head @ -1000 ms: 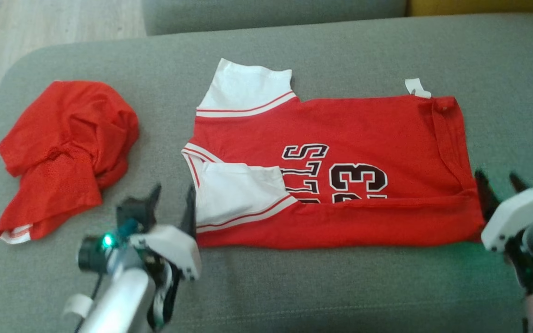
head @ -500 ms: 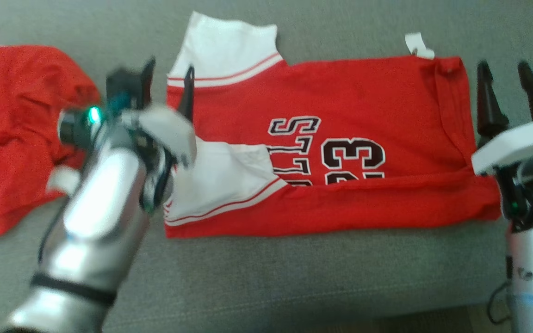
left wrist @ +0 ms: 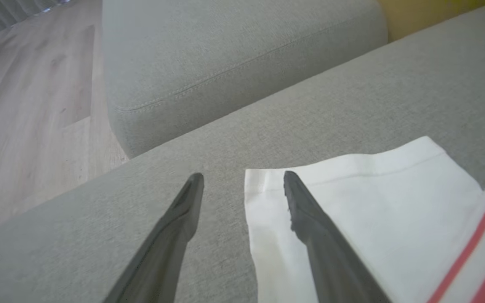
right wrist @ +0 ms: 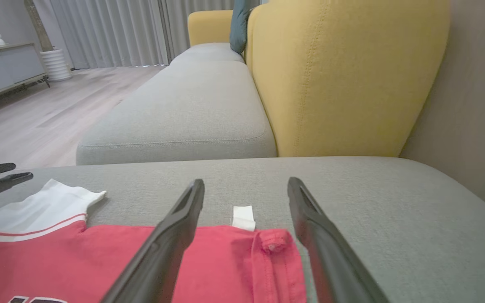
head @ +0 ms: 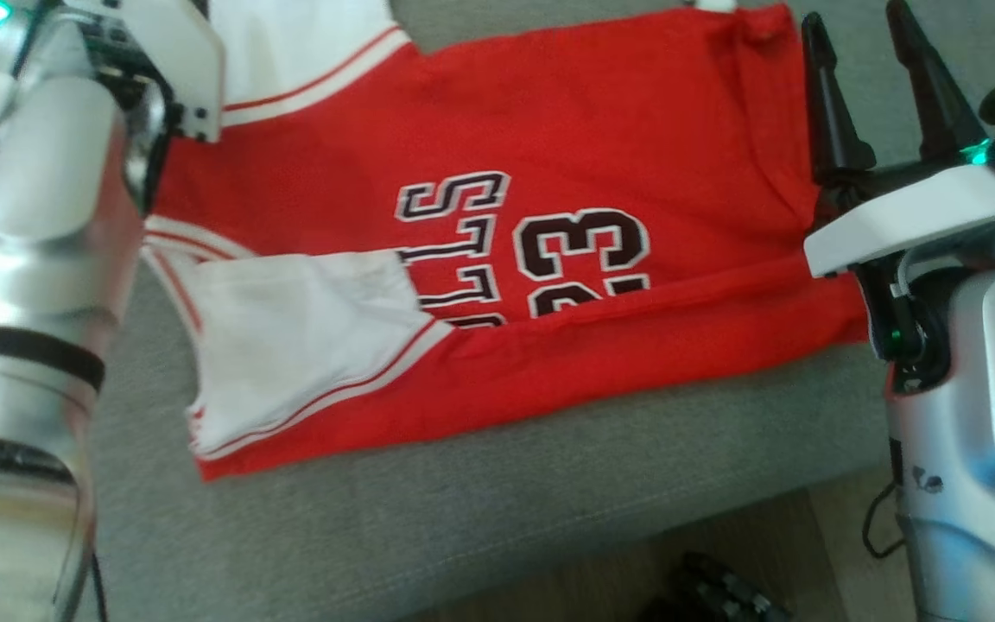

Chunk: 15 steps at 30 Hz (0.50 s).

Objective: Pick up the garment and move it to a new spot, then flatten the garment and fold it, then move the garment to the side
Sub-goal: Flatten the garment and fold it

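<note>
The garment is a red jersey with white sleeves and black numerals, lying flat on the grey sofa seat. Its near edge is folded up over the lettering, with one sleeve tucked in. My left gripper is open over the corner of the far white sleeve, one finger above the cloth and one above bare cushion. My right gripper is open at the garment's far right corner. In the right wrist view the right gripper straddles the white tag and the red hem corner.
A second grey cushion and a yellow backrest stand beyond the seat. The wood floor lies to the far left. The seat's front edge is near, with a dark object on the floor below it.
The head camera has tipped down and in. Both arms have reached forward from the garment's near corners to its far corners. Both grippers stay open.
</note>
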Motion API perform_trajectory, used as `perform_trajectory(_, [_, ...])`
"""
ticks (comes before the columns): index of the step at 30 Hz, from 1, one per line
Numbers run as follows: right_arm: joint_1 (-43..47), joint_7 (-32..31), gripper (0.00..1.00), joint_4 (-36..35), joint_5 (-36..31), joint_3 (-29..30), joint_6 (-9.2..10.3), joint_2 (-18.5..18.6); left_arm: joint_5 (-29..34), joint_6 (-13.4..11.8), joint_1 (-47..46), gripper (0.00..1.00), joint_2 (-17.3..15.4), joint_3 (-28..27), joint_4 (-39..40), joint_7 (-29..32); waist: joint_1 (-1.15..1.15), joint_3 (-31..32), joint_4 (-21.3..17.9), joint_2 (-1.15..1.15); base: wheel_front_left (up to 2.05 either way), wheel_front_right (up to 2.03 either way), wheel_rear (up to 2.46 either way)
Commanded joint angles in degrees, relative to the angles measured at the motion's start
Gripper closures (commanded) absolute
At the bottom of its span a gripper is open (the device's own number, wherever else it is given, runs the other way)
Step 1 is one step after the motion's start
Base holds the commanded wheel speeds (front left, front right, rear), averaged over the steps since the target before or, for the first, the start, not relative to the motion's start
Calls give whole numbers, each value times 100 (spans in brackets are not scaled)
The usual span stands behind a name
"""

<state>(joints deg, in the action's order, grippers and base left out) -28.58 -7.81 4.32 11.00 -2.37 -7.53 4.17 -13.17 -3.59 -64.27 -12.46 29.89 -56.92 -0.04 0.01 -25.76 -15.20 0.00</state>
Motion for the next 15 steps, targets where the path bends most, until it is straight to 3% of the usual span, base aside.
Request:
perform_trajectory(1, [-96, 60, 0, -295, -1, -114, 4, -37, 57, 64, -375, 0, -224, -56, -26, 16, -1, -227, -276, 0, 0, 0, 0])
perform_trajectory(7, [-63, 94, 0, -419, -31, -222, 4, -87, 145, 202, -859, 0, -347, 83, -914, 135, -1, -332, -480, 0, 0, 0, 0])
perform_trajectory(15, [-19, 82, 0, -532, -52, -230, 4, -112, 101, 297, -1060, 0, -419, 128, -1382, 18, -1, -445, -560, 0, 0, 0, 0])
